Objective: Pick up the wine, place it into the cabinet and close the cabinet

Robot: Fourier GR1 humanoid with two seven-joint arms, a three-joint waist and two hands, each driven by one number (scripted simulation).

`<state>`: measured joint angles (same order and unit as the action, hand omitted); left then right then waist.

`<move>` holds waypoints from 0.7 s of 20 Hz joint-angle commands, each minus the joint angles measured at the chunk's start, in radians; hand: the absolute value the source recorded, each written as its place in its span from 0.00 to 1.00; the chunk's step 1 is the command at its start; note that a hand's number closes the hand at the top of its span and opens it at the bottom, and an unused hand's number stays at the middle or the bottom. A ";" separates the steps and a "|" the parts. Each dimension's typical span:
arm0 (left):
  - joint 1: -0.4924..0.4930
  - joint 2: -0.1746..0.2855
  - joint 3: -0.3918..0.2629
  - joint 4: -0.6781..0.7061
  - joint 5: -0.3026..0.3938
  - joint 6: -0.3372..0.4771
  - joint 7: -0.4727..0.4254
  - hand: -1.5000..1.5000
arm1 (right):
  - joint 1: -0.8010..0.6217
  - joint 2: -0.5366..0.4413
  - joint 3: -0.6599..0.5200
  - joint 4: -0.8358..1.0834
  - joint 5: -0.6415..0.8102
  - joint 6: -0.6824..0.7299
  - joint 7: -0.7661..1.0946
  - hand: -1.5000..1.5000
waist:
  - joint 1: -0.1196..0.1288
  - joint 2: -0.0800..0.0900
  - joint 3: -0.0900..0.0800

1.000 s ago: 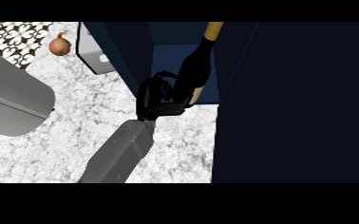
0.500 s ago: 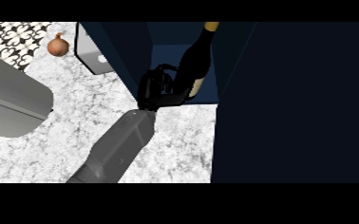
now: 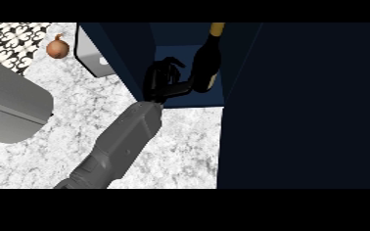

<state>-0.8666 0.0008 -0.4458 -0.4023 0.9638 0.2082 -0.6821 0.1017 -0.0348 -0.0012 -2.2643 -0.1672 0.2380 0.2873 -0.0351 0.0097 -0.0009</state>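
Wine bottle (image 3: pixel 207 66) stands upright inside the open cabinet (image 3: pixel 133 54), likely being set down there. Left hand (image 3: pixel 161 84) is just beside it, thumb touching; can't tell whether the fingers grip it.

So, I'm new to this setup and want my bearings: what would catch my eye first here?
The dark navy cabinet takes up the view's right half, and a dark glass wine bottle with a gold top stands in its open compartment at top centre. The left black hand, on its grey forearm, is in that opening against the bottle's lower part. A small brown onion sits at the upper left.
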 commanded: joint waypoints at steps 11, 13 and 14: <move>-0.106 -0.001 0.048 0.212 0.020 -0.036 -0.011 1.00 | -0.082 -0.029 -0.050 0.031 -0.056 0.005 0.029 0.00 | -0.018 0.008 0.000; -0.093 -0.001 0.031 0.179 0.038 0.009 0.001 1.00 | -0.027 0.019 0.043 -0.003 0.025 -0.003 -0.011 0.00 | -0.028 0.006 0.000; -0.079 -0.001 0.022 0.185 0.040 -0.008 0.005 1.00 | -0.035 0.005 0.005 0.039 0.002 0.006 -0.023 0.00 | -0.032 0.009 0.000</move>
<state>-0.9533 0.0002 -0.4162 -0.2279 0.9894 0.1931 -0.6802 0.0606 -0.0318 0.0051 -2.2468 -0.1640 0.2343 0.2869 -0.0564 0.0161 -0.0013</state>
